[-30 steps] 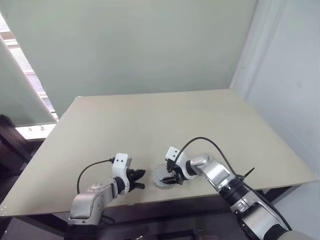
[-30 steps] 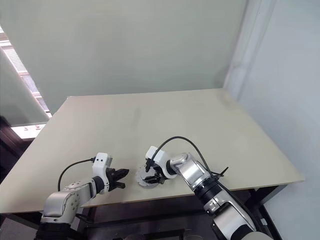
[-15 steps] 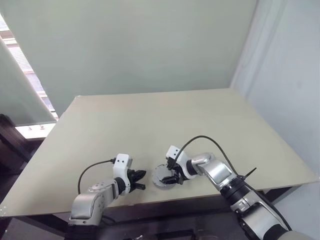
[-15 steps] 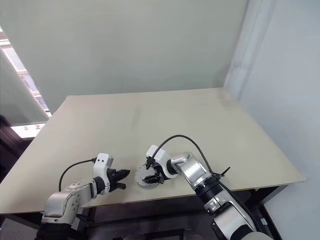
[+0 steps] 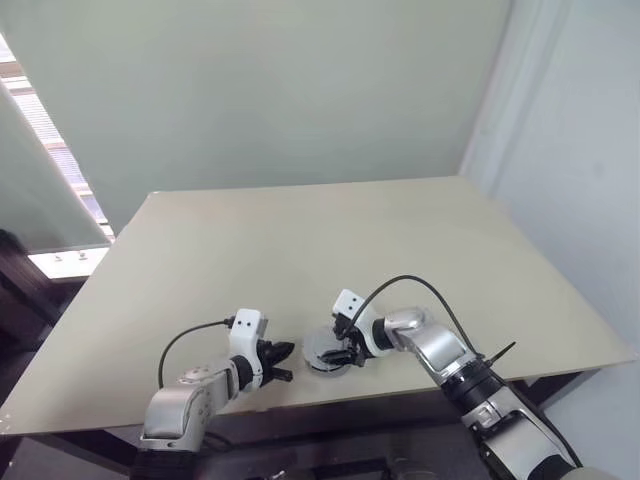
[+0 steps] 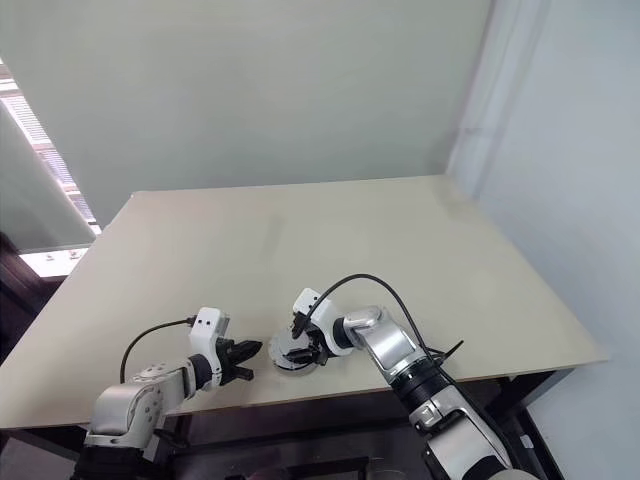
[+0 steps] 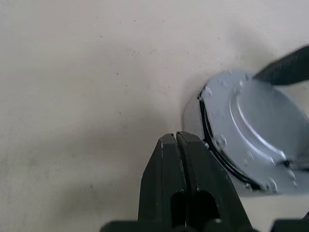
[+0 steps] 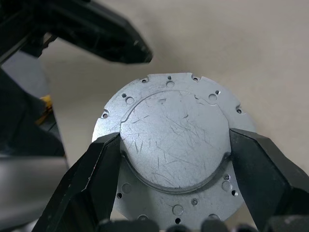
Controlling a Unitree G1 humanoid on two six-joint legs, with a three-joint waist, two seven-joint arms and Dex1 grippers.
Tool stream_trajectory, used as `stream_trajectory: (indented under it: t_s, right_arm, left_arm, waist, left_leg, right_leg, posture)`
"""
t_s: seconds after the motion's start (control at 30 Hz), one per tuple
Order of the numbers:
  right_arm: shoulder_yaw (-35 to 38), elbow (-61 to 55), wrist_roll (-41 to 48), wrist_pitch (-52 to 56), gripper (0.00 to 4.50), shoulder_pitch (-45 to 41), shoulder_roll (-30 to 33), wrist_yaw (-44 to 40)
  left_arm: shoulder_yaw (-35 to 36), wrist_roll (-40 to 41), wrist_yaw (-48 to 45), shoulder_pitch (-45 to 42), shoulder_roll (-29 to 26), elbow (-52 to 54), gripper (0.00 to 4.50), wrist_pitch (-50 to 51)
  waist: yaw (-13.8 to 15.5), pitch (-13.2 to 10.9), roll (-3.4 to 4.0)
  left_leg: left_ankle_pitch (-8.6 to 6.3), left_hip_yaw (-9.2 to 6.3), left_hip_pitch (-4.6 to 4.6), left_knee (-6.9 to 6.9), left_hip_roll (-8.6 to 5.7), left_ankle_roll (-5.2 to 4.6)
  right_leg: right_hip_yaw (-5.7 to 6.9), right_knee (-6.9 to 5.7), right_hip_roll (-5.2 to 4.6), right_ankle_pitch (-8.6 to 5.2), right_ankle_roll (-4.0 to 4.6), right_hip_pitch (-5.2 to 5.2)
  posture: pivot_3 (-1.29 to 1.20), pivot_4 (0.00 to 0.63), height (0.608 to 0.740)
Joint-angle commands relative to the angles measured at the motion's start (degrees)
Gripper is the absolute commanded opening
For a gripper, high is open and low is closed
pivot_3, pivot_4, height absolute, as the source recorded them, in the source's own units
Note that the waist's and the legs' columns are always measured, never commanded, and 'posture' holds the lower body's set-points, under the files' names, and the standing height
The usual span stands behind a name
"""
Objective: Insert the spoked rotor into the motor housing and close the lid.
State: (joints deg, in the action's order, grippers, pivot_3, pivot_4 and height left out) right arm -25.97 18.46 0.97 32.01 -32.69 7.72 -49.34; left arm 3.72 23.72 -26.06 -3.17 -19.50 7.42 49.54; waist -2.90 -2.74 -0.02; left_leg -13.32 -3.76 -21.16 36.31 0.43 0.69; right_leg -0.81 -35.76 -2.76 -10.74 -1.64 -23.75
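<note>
One gray lid, tilted, gripped edgewise by right end effector.

It looked like a bare test room or lab rather than a home. A plain beige table stood against a blank pale green wall, with a window blind at far left and a white curtain on the right.

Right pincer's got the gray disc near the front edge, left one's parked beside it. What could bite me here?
1. The right pincer grips the lid only by its raised centre; it could slip or tilt.
2. The shut left pincer sits right beside the lid's rim; a sideways move may bump it.
3. The table edge is close; a dropped lid could roll off.
</note>
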Motion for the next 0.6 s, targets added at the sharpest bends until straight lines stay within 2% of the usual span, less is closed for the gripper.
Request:
stream_trajectory:
  t_s: [0.03, 0.17, 0.6]
  right_arm:
    - [2.48, -2.01, 1.37, -4.33, 3.25, 0.26, -0.53, 0.92]
    - [2.18, -1.38, 0.75, -4.84, 3.25, 0.43, -0.15, 0.99]
    - [-2.13, 0.24, -4.07, -4.11, 3.25, -1.17, 1.82, 0.18]
  left_arm:
    - [0.53, 0.68, -0.76, -0.25, -0.91, 1.87, 0.00, -0.44]
    - [0.50, 0.67, -0.97, -0.18, -1.23, 1.68, 0.00, -0.34]
    - [0.49, 0.66, -0.80, -0.38, -1.06, 1.69, 0.00, -0.19]
  waist:
    - [0.03, 0.00, -0.01]
    - [0.02, 0.01, -0.02]
    - [0.03, 0.01, -0.02]
  left_leg:
    - [0.00, 0.00, -0.03, 0.00, 0.00, 0.00]
    - [0.02, -0.01, -0.54, 0.08, -0.01, -0.02]
    - [0.02, 0.00, -0.53, 0.28, -0.01, -0.03]
  right_leg:
    - [0.00, 0.00, 0.00, 0.00, 0.00, -0.02]
    - [-0.02, -0.04, 0.02, 0.02, -0.01, -0.47]
    - [-0.02, -0.07, 0.03, 0.02, -0.01, -0.38]
  posture:
    - [0.00, 0.000, 0.740]
    - [0.00, 0.000, 0.740]
    - [0.00, 0.000, 0.740]
